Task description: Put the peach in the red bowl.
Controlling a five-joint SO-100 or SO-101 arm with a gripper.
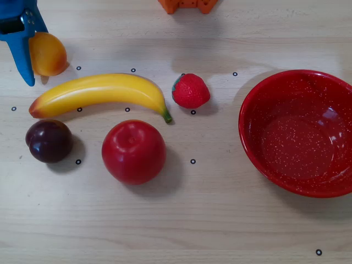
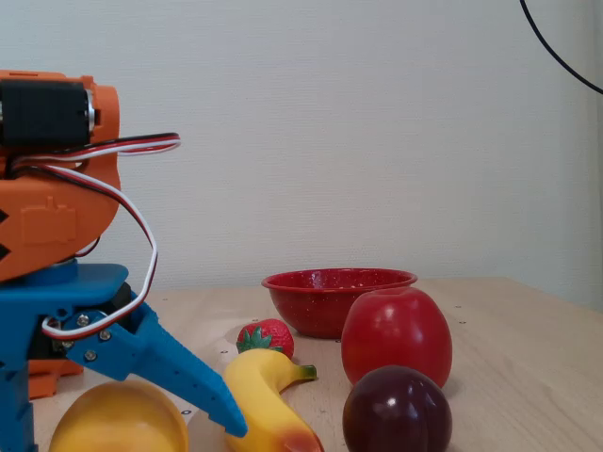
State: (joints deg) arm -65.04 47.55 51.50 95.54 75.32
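Note:
The peach [image 1: 48,54] is small and yellow-orange, and lies at the far left back of the table, just behind the banana. My blue gripper [image 2: 127,428] is low over it with its jaws spread. One long blue finger [image 1: 22,58] lies along the peach's left side in the overhead view, touching or nearly touching it. The other jaw is mostly out of frame. In the fixed view the peach [image 2: 104,424] sits under that finger [image 2: 179,377]. The red speckled bowl [image 1: 258,137] stands empty at the right and shows far back in the fixed view [image 2: 325,306].
A banana [image 1: 99,92], a dark plum [image 1: 49,141], a red apple [image 1: 133,152] and a strawberry [image 1: 191,91] lie between the peach and the bowl. The arm's orange base [image 1: 187,5] is at the back edge.

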